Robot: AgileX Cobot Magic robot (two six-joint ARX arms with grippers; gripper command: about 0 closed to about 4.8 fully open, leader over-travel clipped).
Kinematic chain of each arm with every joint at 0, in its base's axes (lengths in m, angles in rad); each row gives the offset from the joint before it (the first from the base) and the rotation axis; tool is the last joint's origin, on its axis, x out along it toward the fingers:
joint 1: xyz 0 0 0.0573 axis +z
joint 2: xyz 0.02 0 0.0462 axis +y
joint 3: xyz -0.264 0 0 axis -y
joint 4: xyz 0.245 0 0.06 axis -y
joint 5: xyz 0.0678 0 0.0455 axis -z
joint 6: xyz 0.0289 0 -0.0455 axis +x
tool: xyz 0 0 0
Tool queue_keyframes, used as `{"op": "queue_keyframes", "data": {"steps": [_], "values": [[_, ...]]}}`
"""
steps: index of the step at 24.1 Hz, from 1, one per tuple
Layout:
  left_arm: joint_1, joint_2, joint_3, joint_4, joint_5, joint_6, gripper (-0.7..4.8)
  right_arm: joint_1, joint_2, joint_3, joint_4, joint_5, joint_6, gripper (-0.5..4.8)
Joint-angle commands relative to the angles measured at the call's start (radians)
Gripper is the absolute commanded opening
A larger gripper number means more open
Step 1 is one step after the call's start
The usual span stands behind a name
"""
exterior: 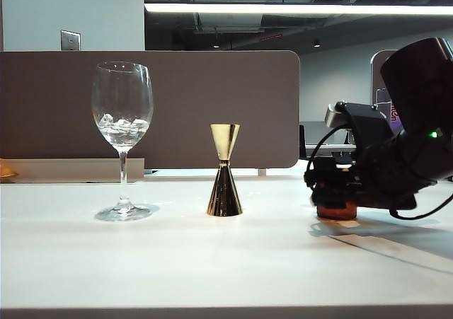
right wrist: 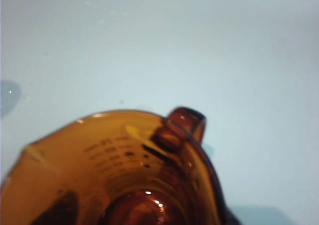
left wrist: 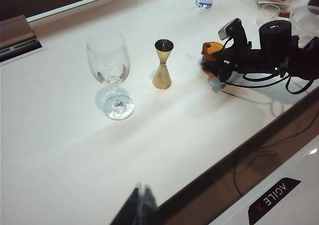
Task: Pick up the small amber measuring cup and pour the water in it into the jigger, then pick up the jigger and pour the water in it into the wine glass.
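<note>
Right gripper (exterior: pixel 338 192) sits low around the small amber measuring cup (exterior: pixel 336 210) toward the table's (exterior: pixel 212 262) right edge; jaw opening and hold cannot be told. Left gripper (left wrist: pixel 142 205) idle at the near edge, fully shut.

Risk: cup tips if nudged, and jigger (exterior: pixel 224 170) stands mid-table beside the wine glass (exterior: pixel 122 138).

Readable: "AGILEX" (left wrist: pixel 271 201) on the base; cup graduations illegible.

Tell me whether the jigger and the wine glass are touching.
Apart. The exterior view shows bare table between the wine glass foot and the jigger base; the left wrist view shows the same gap.
</note>
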Motion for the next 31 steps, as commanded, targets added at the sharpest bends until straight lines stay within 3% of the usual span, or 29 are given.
{"op": "queue_keyframes", "data": {"steps": [1, 7, 22, 27, 31], "values": [[0.002, 0.000, 0.004, -0.004, 0.002, -0.003, -0.02, -0.001, 0.000, 0.002, 0.000, 0.023, 0.000, 3.75], [0.002, 0.000, 0.004, -0.004, 0.002, -0.003, -0.02, -0.001, -0.037, -0.004, -0.035, 0.034, 0.000, 3.87], [0.002, 0.000, 0.004, -0.004, 0.002, -0.003, -0.02, -0.001, -0.481, -0.004, -0.485, 0.085, -0.060, 3.97], [0.002, 0.000, 0.004, -0.004, 0.002, -0.003, -0.02, 0.032, -0.564, 0.005, -0.484, -0.003, -0.059, 3.96], [0.002, 0.000, 0.004, -0.004, 0.002, -0.003, -0.02, 0.122, -0.554, 0.006, -0.418, 0.023, -0.060, 3.87]]}}
